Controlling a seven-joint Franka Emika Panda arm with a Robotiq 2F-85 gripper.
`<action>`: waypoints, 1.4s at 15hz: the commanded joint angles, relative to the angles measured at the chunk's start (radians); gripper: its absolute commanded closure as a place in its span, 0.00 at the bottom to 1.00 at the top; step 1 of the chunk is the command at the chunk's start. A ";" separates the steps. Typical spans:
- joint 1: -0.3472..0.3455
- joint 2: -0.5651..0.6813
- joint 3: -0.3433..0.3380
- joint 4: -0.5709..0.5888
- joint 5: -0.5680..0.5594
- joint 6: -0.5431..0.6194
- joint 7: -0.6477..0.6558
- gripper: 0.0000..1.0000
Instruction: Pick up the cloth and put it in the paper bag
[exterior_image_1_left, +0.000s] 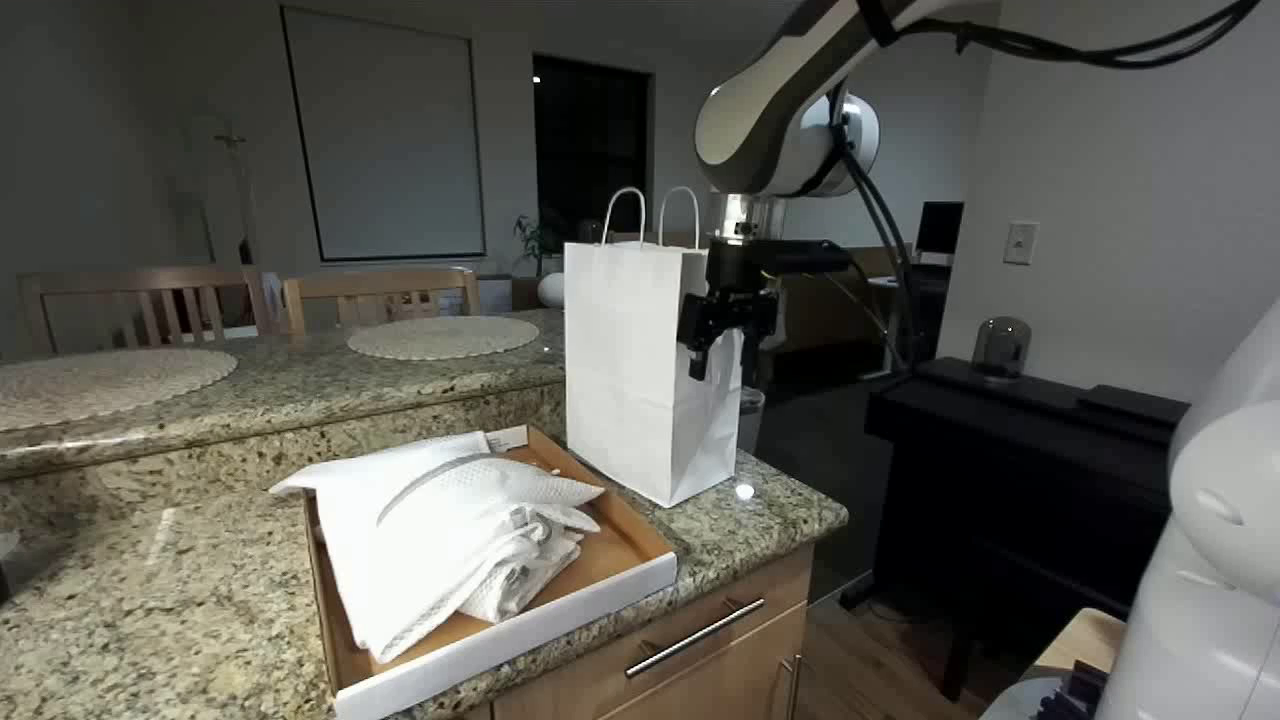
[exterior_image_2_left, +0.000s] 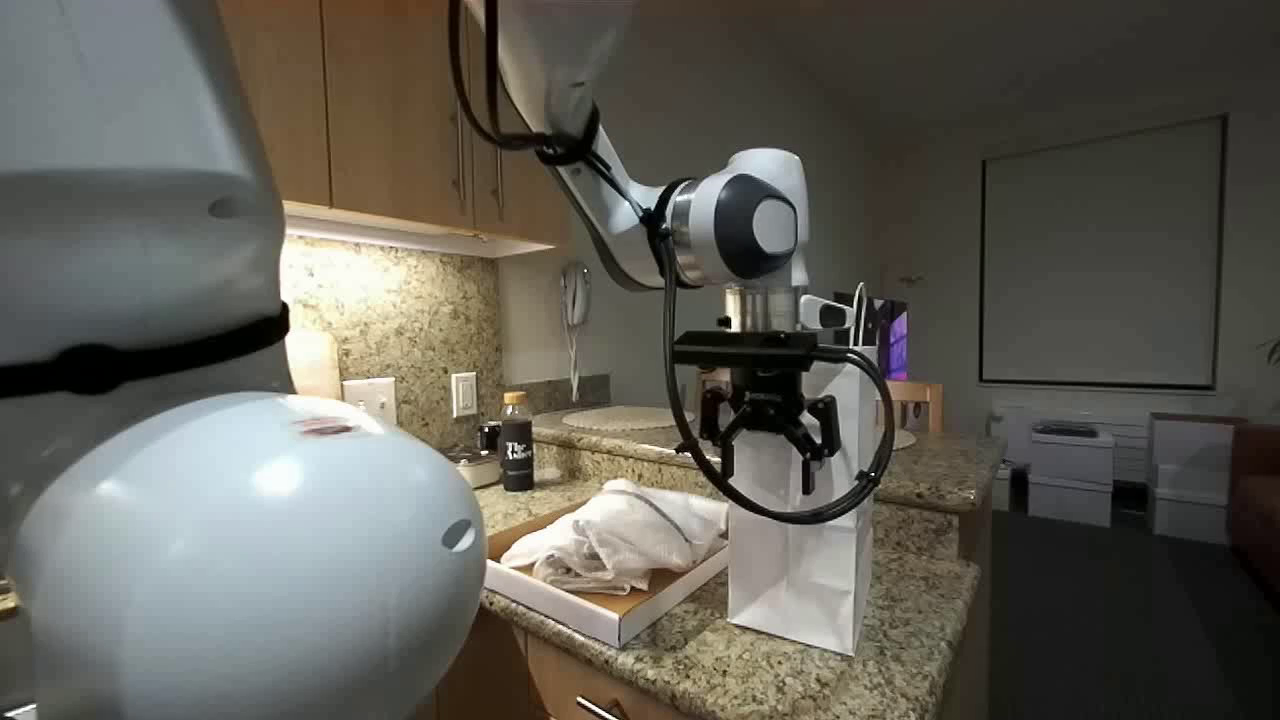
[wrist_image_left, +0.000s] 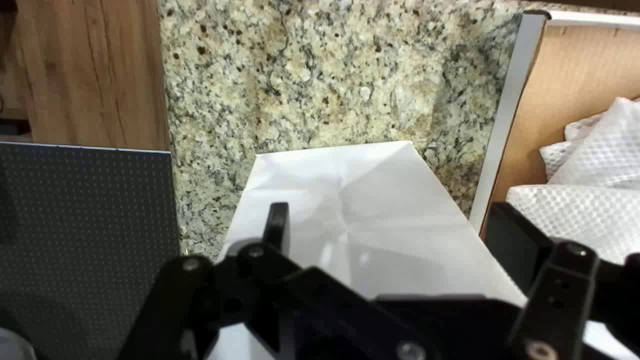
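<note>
Just beside the tall white paper bag (exterior_image_1_left: 625, 370), I see the black two-fingered gripper (exterior_image_2_left: 768, 470), spread; a sideways swing could topple the bag. Crumpled white cloth (exterior_image_1_left: 430, 540) lies in the shallow cardboard tray (exterior_image_1_left: 500, 640).

Your surface (exterior_image_1_left: 150, 620) is speckled granite with dark flecks. In an exterior view you have a shallow cardboard tray (exterior_image_1_left: 520, 633) with a white near wall, lying flat at the near edge — and just right of it the white paper bag (exterior_image_1_left: 630, 370), upright, close to the surface's right end. In an exterior view you see a dark bottle (exterior_image_2_left: 517, 450) with a tan cap — standing beyond the tray.
</note>
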 joint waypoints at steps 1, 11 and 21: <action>-0.009 0.000 0.009 0.001 0.003 -0.002 -0.002 0.00; -0.014 -0.003 0.011 -0.044 -0.003 0.028 0.017 0.00; 0.037 -0.410 0.162 -0.362 0.048 0.190 0.299 0.00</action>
